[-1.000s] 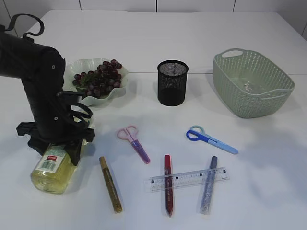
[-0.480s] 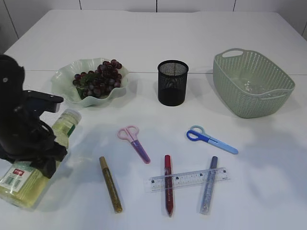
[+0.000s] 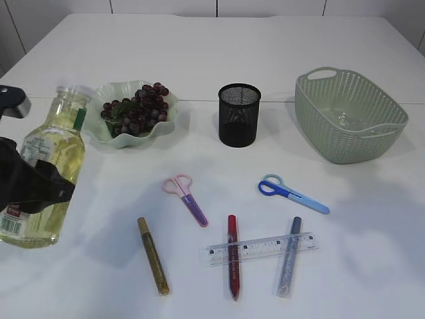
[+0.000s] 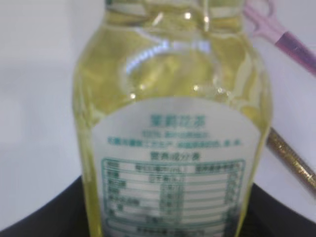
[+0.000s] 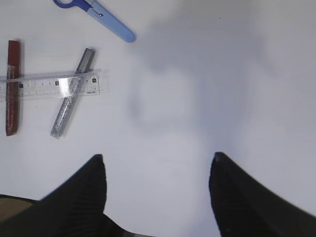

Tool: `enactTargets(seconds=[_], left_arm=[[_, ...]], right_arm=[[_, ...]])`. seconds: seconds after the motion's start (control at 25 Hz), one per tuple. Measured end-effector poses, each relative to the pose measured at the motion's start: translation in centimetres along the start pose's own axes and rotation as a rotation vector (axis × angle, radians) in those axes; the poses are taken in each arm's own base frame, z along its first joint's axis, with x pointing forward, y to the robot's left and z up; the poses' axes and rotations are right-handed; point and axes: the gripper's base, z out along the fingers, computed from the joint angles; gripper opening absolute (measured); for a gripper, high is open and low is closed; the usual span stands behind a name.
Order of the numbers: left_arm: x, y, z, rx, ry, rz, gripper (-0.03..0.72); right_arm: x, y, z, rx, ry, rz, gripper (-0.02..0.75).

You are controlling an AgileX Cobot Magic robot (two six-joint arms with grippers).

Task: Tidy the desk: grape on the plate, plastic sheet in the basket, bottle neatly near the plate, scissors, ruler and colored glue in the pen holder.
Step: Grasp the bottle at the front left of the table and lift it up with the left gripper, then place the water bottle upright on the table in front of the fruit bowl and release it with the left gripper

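My left gripper (image 3: 33,189) is shut on the bottle (image 3: 48,156) of yellow liquid at the far left, holding it almost upright, neck tipped to the right. The bottle (image 4: 173,123) fills the left wrist view. Grapes (image 3: 136,106) lie on the green plate (image 3: 93,103). The black mesh pen holder (image 3: 239,114) stands mid-table. Pink scissors (image 3: 186,194), blue scissors (image 3: 292,193), the clear ruler (image 3: 259,248) and gold (image 3: 153,256), red (image 3: 232,266) and silver glue (image 3: 289,259) lie in front. My right gripper (image 5: 158,165) hangs open over bare table.
The green basket (image 3: 332,143) stands at the back right with something clear and crumpled inside. The ruler lies across the red and silver glue sticks. Bare white table lies between the plate and the pink scissors.
The bottle lay on the table under my left gripper; it has since been lifted, swung to the left and turned almost upright. Nothing else has moved.
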Motion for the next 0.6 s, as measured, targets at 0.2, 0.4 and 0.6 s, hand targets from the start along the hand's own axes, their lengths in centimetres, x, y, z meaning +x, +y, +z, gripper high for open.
enactTargets(seconds=[0.2, 0.4, 0.6], left_arm=[[1.1, 0.2, 0.0, 0.039, -0.184, 0.025, 0.434], [1.7, 0.9, 0.2, 0.085, -0.433, -0.015, 0.434], [0.7, 1.3, 1.2, 0.115, -0.594, -0.031, 0.434]], right_arm=[[0.0, 0.0, 0.0, -0.004, 0.0, 0.001, 0.511], [0.0, 0.1, 0.0, -0.006, 0.001, 0.002, 0.511], [0.1, 0.1, 0.0, -0.006, 0.006, 0.002, 0.511]])
